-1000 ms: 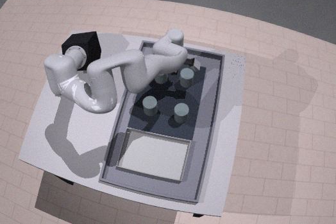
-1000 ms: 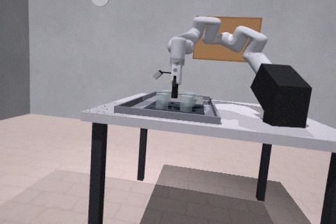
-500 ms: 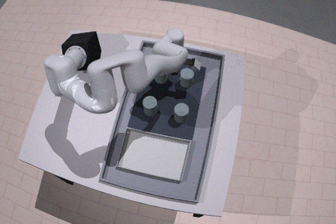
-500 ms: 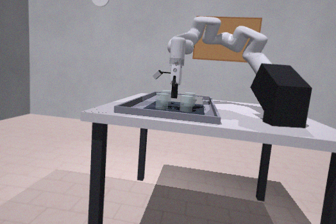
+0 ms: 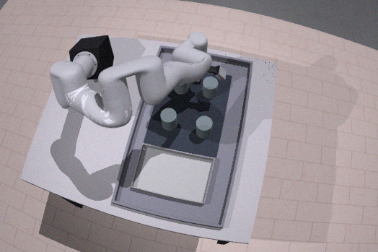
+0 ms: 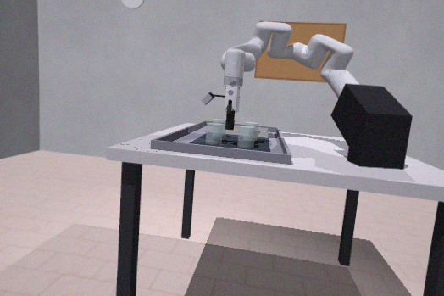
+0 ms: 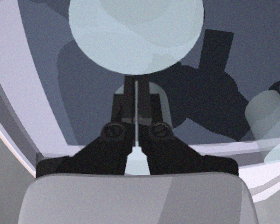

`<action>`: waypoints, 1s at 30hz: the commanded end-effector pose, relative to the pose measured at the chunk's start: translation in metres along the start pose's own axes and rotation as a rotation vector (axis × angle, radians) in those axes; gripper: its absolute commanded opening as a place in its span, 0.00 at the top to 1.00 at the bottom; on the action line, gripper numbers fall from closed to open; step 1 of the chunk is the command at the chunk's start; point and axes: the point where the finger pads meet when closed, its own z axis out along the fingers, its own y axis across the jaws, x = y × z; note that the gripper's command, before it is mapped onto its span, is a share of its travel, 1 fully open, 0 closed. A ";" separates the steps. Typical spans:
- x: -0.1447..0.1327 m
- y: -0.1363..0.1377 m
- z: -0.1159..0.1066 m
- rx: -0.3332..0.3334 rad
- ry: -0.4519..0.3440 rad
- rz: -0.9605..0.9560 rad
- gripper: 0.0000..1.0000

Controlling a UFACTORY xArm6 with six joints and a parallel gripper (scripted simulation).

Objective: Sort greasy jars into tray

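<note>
Four pale glass jars stand on the dark mat (image 5: pixel 184 141). The back right jar (image 5: pixel 211 87) (image 6: pixel 215 136) (image 7: pixel 136 37) looms large in the wrist view. The back left jar (image 5: pixel 181 89) (image 6: pixel 246 136) (image 7: pixel 164 100) is partly covered by the arm and fingers. The front left jar (image 5: pixel 169 119) (image 7: pixel 267 112) and the front right jar (image 5: pixel 204 127) stand nearer the tray. My gripper (image 6: pixel 230 128) (image 7: pixel 136 91) is shut and empty, pointing down between the two back jars, with its tips near jar-top height. I cannot tell whether it touches one. The pale tray (image 5: pixel 173 178) holds no jar.
A raised grey rim (image 5: pixel 238 148) (image 6: pixel 220 153) surrounds the mat and tray. The arm (image 5: pixel 155 79) reaches over the rim's left side from its black base (image 5: pixel 102 52) (image 6: pixel 377 131). The tray lies beside the mat's front edge.
</note>
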 end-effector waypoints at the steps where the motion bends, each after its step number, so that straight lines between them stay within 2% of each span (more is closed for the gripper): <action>1: 0.002 0.000 -0.001 0.002 0.003 0.001 1.00; 30: 0.005 0.000 -0.001 0.002 0.003 0.001 1.00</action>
